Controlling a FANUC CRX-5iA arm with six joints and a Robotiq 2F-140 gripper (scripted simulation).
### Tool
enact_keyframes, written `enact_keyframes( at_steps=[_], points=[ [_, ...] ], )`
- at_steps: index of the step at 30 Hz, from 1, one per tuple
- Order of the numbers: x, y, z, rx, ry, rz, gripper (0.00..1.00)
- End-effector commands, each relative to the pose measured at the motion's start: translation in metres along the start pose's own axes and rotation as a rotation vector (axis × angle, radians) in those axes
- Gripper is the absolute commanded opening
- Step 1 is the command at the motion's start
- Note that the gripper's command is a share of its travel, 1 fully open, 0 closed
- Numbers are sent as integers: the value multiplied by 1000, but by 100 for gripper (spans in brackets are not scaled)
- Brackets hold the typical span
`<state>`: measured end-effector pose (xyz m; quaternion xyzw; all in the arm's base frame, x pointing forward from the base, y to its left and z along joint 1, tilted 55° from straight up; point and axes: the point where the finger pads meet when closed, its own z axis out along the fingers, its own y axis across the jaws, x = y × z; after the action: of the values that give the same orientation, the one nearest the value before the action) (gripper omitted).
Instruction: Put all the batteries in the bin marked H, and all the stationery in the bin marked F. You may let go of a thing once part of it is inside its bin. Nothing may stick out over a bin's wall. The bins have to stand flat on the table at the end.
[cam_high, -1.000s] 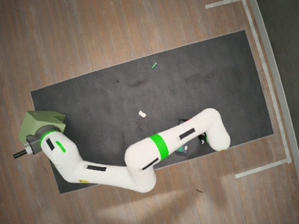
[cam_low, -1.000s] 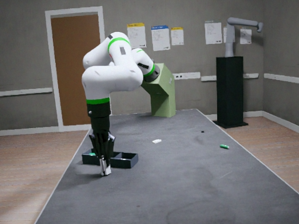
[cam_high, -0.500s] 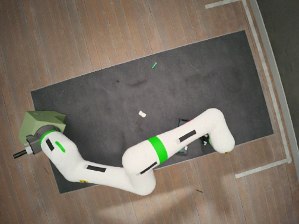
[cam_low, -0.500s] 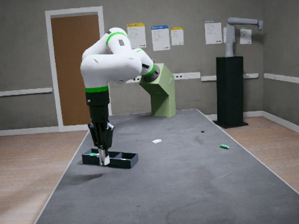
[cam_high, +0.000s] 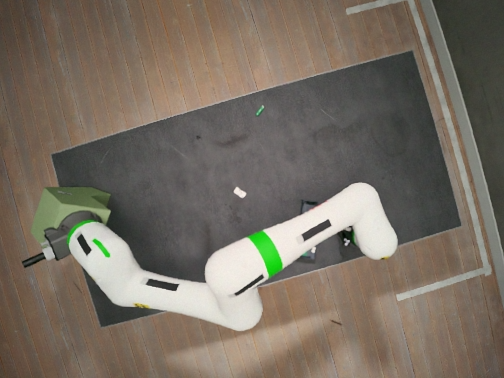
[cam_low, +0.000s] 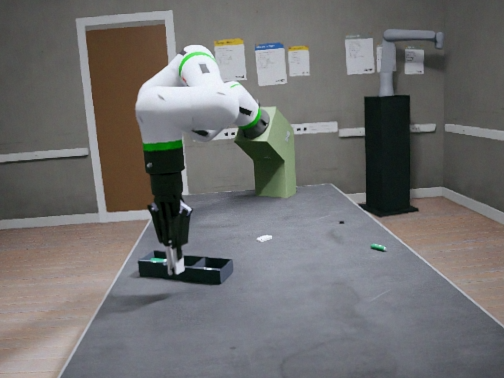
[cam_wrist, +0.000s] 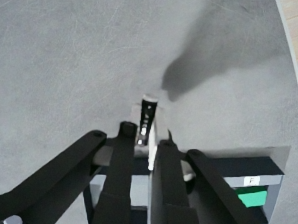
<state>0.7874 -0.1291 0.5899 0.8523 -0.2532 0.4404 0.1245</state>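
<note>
Top view: The divided tray (cam_high: 309, 204) (cam_low: 210, 276) (cam_wrist: 240, 165) lies partly hidden beneath the white arm (cam_high: 345, 200) (cam_low: 187, 107). The pincer (cam_high: 346, 236) (cam_low: 175, 265) (cam_wrist: 145, 118) is at its right, mostly covered by the arm. A white piece (cam_high: 240, 192) (cam_low: 264, 238) lies left of the tray; a green cylinder (cam_high: 260, 110) (cam_low: 378, 247) lies farther off, up and to the left of it.

Exterior view: The pincer points down in front of the tray's near wall. A green item (cam_low: 157, 260) (cam_wrist: 252, 196) occupies the tray's left end. Right of the tray and beyond it lie the white piece, a small black object (cam_low: 341, 222) and, well apart, the green cylinder. Wall sheets (cam_low: 271, 64) behind the tray carry print too small to read.

Wrist view: The pincer is clamped on a black, battery-like cylinder (cam_wrist: 148, 117), silver at one end, just outside the tray; its pale lettering is illegible. A white label (cam_wrist: 251, 181) on the tray reads "F", beside the green item's compartment. The letter H is not legible.
</note>
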Motion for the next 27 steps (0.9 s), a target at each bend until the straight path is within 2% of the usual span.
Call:
enact_keyframes(
  at_steps=[1,7,16,19,22,27],
  points=[
    [0,0,0,0,1,0,15],
    [0,0,-7,0,1,0,15],
    [-54,-4,-7,0,1,0,15],
    [-55,-4,-7,0,1,0,15],
    [-73,-5,-7,0,1,-150,15],
    [-102,-7,-7,-3,-9,-274,15]
  ],
)
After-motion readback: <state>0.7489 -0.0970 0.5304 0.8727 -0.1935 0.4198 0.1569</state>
